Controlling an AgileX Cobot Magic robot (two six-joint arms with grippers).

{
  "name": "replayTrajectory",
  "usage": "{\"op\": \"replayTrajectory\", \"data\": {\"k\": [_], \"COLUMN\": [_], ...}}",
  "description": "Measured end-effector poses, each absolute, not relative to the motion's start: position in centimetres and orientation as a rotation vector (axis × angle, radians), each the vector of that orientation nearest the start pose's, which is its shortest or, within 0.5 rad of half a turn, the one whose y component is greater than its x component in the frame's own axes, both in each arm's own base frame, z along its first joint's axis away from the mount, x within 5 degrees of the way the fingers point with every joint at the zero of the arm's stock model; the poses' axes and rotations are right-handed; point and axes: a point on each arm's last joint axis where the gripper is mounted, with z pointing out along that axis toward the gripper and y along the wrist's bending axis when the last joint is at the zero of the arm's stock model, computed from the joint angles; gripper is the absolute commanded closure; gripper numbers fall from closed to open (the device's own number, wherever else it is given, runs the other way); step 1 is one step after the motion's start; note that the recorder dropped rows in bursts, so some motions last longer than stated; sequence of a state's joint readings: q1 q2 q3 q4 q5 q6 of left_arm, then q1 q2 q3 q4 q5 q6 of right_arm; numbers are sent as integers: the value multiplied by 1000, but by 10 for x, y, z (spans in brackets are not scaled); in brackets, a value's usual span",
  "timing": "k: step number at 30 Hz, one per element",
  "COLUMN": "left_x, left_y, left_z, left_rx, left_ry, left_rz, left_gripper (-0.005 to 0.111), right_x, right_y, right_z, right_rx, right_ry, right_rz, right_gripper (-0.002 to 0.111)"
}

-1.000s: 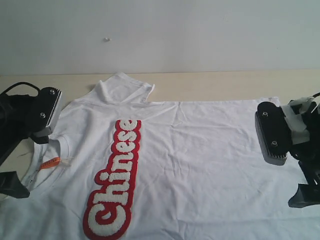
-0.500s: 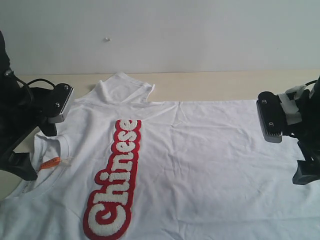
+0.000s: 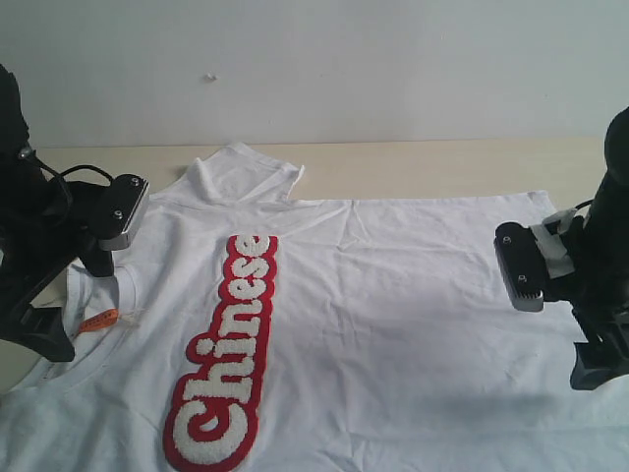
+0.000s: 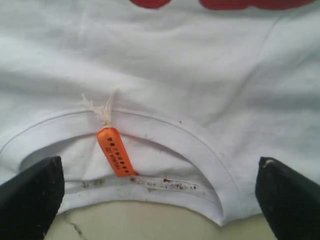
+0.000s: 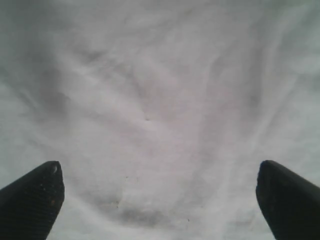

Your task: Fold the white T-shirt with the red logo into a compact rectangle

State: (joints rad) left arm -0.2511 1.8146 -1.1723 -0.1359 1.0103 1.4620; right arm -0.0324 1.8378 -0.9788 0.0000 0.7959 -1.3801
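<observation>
**Both Grippers Spread Wide Above Flat Shirt**

The thin white cotton T-shirt [image 3: 393, 295] is laid flat on the pale wooden surface [image 3: 423, 162], with its long red patch with white letters [image 3: 226, 354] seen toward 7 o'clock. The left gripper [image 4: 157, 172] is poised at 9 o'clock over the ribbed collar [image 4: 200, 145] and orange tag [image 4: 116, 151], fingers wide apart and empty. The right gripper [image 3: 557, 324] is placed at 3 o'clock, fingers likewise spread, nothing grasped.

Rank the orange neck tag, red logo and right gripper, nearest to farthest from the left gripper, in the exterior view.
1. orange neck tag, at the collar by the left gripper.
2. red logo, down the shirt's middle.
3. right gripper, far right edge.
</observation>
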Motion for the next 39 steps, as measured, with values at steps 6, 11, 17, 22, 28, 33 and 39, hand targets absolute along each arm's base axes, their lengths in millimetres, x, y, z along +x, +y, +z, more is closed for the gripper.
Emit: {"op": "replayTrajectory", "data": {"k": [6,11,17,22,28,33,39], "left_x": [318,318,318,318,318,320,322], "left_y": [-92,-92,-92,-92,-93,-96,-97], "left_z": [184,184,184,184,184,184,185], "left_rx": [-2349,-2349,-2349,-2349,-2350,-2354,-2358], "left_ry": [-2185,-2185,-2185,-2185,-2190,-2242,-2267], "left_rz": [147,147,147,147,147,165,166], "left_gripper": [1,1,1,1,1,1,1], "right_x": [320,326,326,327,330,332,335], "right_y": [-28,-48,-49,-49,-49,-49,-49], "right_z": [143,152,141,134,130,120,114], "right_rx": [-1879,-1828,-1830,-1818,-1805,-1811,-1793], "right_ry": [2483,2520,2545,2553,2545,2556,2554], "right_rz": [-39,-43,9,37,21,40,22], "right_gripper": [7,8,8,8,8,8,8]}}
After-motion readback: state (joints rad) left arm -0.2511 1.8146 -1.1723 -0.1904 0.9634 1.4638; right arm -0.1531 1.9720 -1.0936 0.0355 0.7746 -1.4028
